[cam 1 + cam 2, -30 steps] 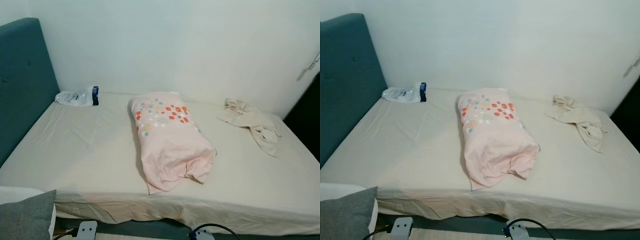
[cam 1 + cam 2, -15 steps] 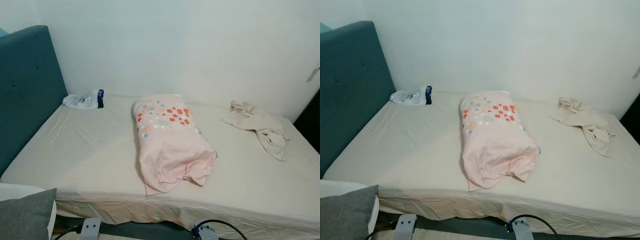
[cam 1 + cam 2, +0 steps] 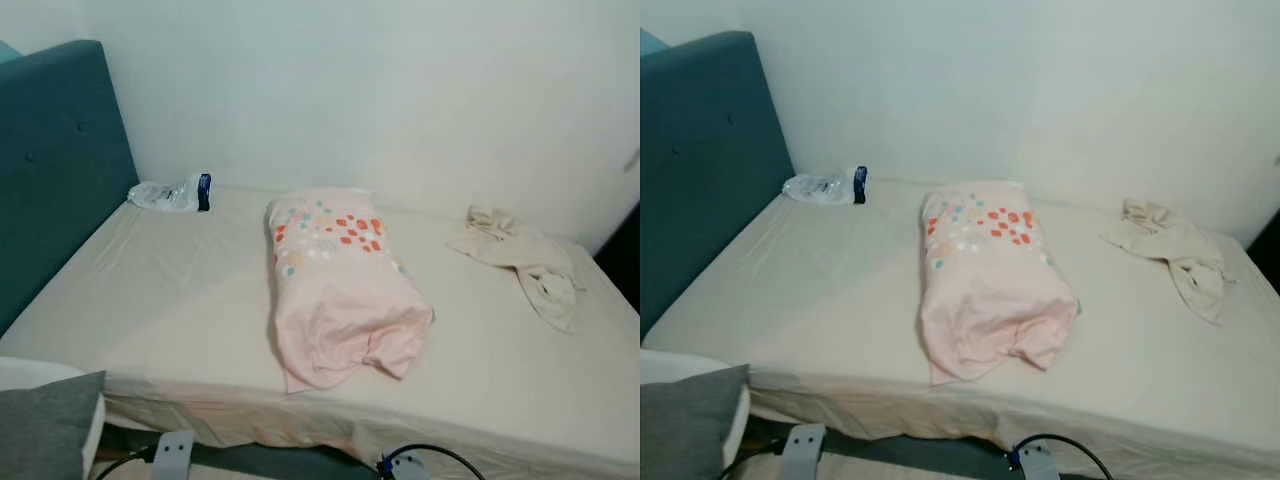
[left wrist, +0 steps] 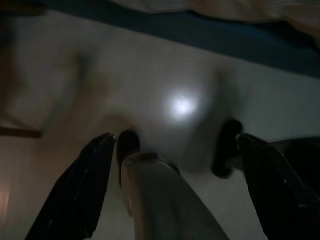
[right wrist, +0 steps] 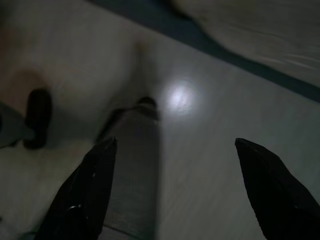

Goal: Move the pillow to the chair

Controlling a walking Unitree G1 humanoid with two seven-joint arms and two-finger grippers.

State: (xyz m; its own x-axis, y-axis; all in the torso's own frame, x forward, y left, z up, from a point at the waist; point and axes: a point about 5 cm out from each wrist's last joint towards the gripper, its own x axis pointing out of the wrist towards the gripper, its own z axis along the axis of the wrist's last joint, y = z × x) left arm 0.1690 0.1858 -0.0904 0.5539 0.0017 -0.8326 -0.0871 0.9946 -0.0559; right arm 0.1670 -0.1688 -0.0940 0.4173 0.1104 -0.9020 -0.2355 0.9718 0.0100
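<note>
The pink pillow (image 3: 340, 285) with orange and blue spots lay in the middle of the bed (image 3: 170, 300). One end sat near the front edge, and its loose cover was bunched up there. Only the edge of a white chair could be seen from here.

The left gripper (image 4: 172, 187) hung down low, pointing at the shiny floor (image 4: 165, 80), and its two black fingers were spread apart with nothing between them. The right gripper (image 5: 175, 187) hung the same way, fingers wide apart and holding nothing.

The step in hand looked like getting close to the bed. The pillow was big and soft, so one gripper would likely just pinch the loose cover and let the rest flop. It would be better to use both arms, one on each long side, and squeeze the fat middle.

A beige cloth (image 3: 520, 260) lay well apart on the right side of the bed. A plastic bag lay far back by the teal headboard (image 3: 55, 170). Neither was in the way. A grey cushion (image 3: 45, 430) sat near the robot's left, so the left arm should lift clear of it.
</note>
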